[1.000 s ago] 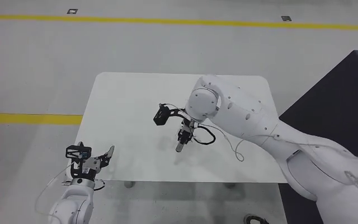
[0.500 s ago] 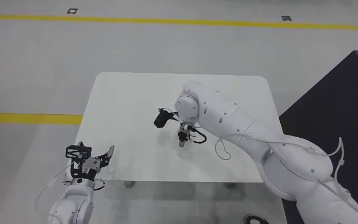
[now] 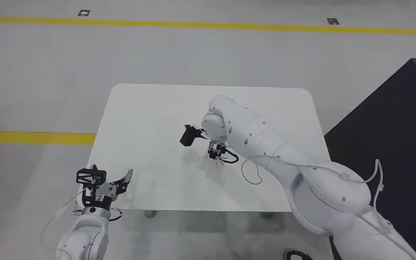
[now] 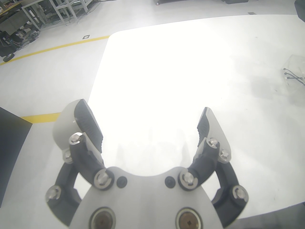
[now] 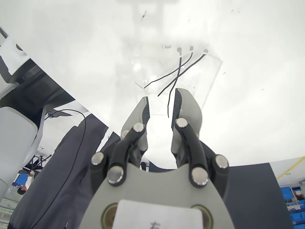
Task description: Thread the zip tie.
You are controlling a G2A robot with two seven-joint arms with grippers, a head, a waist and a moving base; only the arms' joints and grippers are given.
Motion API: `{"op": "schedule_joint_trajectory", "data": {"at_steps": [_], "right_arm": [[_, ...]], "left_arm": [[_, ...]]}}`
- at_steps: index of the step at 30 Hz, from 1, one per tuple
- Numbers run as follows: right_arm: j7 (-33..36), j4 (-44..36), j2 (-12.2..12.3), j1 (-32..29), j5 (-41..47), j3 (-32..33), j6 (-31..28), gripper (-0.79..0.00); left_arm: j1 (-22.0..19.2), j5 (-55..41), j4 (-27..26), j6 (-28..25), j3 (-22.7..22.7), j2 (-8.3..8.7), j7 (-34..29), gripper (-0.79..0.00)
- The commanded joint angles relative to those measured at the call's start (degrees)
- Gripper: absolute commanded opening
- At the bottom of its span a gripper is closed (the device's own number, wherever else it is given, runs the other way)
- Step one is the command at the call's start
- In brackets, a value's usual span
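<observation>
Black zip ties (image 5: 181, 67) lie crossed in a clear shallow tray (image 5: 212, 77) on the white table (image 3: 149, 117). My right gripper (image 5: 161, 94) hangs just over the tray's near edge, open by a narrow gap. The thin tail of one tie (image 5: 168, 106) runs between its fingers, which do not pinch it. From above, the right gripper (image 3: 213, 155) is near the table's middle. My left gripper (image 4: 143, 104) stands wide open with nothing in it, at the table's front left corner (image 3: 123, 177). From there the tray with the ties (image 4: 294, 77) is far off.
The table's bare surface (image 4: 166, 72) stretches between the left gripper and the tray. A black camera block (image 3: 188, 135) sticks out from the right wrist. Grey floor with yellow lines (image 3: 45, 138) surrounds the table.
The right arm has swung in over the table's middle, and its gripper has shifted a little toward the far side. The left arm has kept still.
</observation>
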Motion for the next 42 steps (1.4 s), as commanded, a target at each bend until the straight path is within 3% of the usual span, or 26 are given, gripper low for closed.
{"op": "schedule_joint_trajectory", "data": {"at_steps": [1,30,31,33,34,42], "right_arm": [[-1.12,1.02,-0.51,-0.14,0.42,0.0,-1.12,-0.588],[-0.96,13.68,-6.55,-1.8,-1.99,0.0,-0.96,-0.563],[-0.83,14.13,-6.73,-1.82,-1.7,0.0,-0.83,-0.573],[-0.59,15.16,-7.03,-1.83,-1.28,0.0,-0.59,-0.69],[-0.29,15.62,-7.17,-1.74,-1.16,0.0,-0.29,-0.785],[-1.25,17.04,-7.57,-0.6,2.27,0.0,-1.26,-0.785]], "left_arm": [[0.0,0.0,0.0,0.0,0.0,0.0,0.0,0.0],[0.0,0.0,0.0,0.0,0.0,0.0,0.0,0.0],[0.0,0.0,0.0,0.0,0.0,0.0,0.0,0.0],[0.0,0.0,0.0,0.0,0.0,0.0,0.0,0.0],[0.0,0.0,0.0,0.0,0.0,0.0,0.0,0.0],[0.0,0.0,0.0,0.0,0.0,0.0,0.0,0.0]]}}
